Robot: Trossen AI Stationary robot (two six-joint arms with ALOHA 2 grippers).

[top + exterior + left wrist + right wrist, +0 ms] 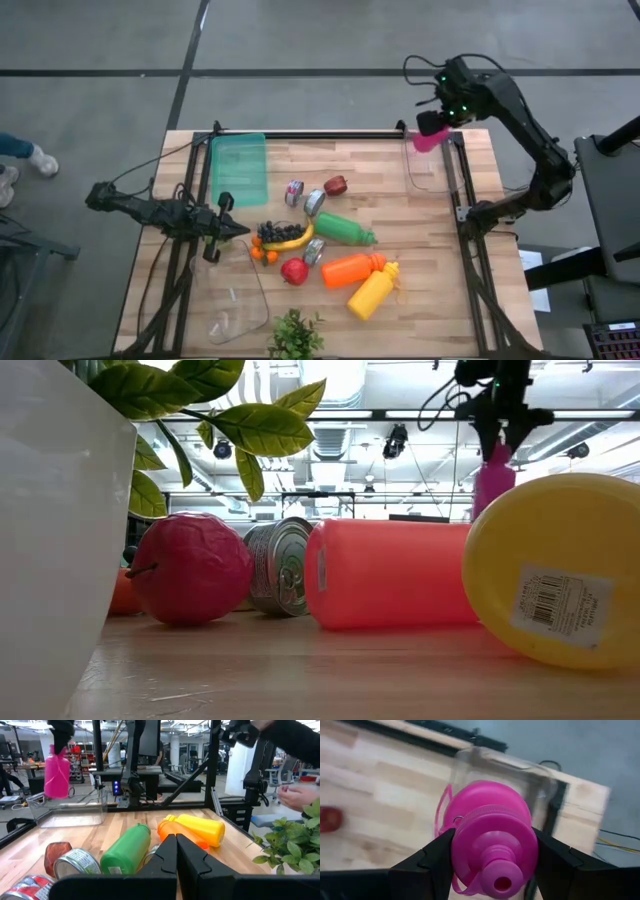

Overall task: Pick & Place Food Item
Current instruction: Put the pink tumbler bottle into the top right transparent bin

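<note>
A pink bottle (428, 138) hangs in my right gripper (437, 120) above the clear tub (432, 172) at the table's far right corner. The right wrist view looks down on the bottle's cap (495, 870), with the tub (520, 767) below it. The bottle also shows in the left wrist view (56, 767) and the low view (492, 480). My left gripper (224, 231) lies shut well above the table's left side, just left of the grapes (276, 231) and banana (291, 241). Its fingers (176, 855) point toward the green bottle (127, 852). My right gripper pinches the pink bottle between its two fingers (437, 857), one on each side of the cap. The fingers come from above, pointing down. The bottle hangs upright, lifted clear over the clear tub.
Mid-table lie a red apple (294, 271), small oranges (258, 252), cans (314, 202), a red fruit (336, 185) and green (343, 229), orange (352, 268) and yellow (373, 291) bottles. A teal bin (240, 168) sits far left, a clear tub (240, 300) near left, a plant (295, 335) at the near edge.
</note>
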